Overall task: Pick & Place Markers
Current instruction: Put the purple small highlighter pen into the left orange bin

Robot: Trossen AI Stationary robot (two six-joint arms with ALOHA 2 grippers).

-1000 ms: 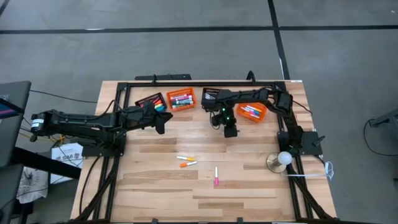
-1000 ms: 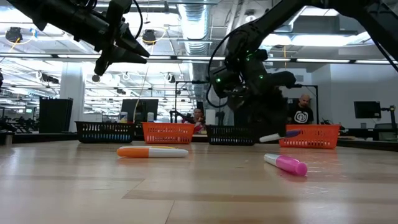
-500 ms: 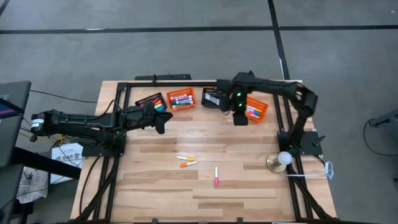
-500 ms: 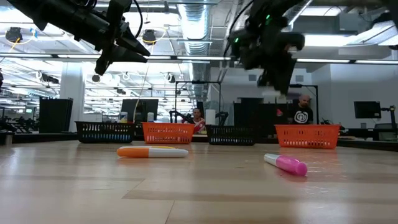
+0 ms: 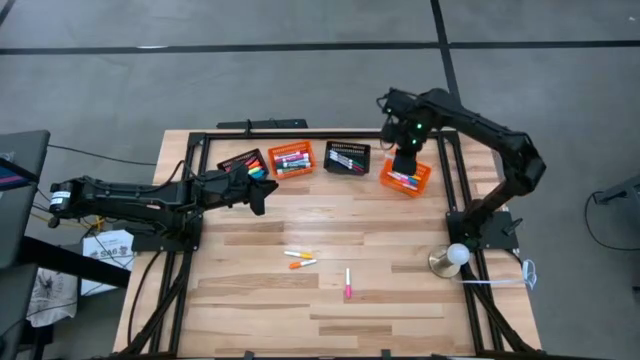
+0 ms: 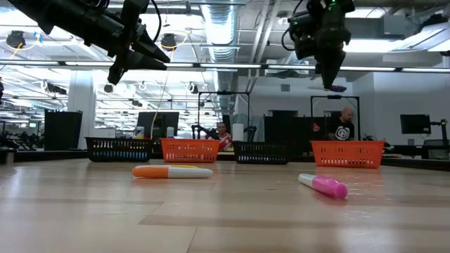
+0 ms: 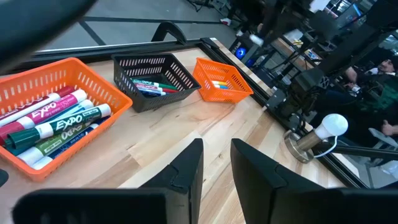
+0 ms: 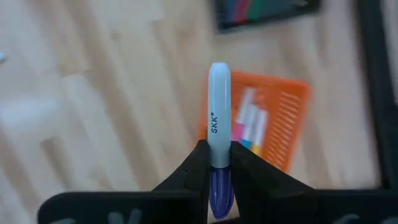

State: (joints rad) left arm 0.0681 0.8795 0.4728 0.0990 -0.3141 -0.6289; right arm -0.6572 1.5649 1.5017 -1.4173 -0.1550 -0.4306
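Right fingers clamped on purple-capped marker above orange basket; left fingers apart.

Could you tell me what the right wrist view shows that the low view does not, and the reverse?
Only the right wrist view shows markers inside the orange basket beneath the right gripper. Only the low view shows the left gripper raised, and the orange-capped marker and pink-capped marker on the table. Both show that basket.
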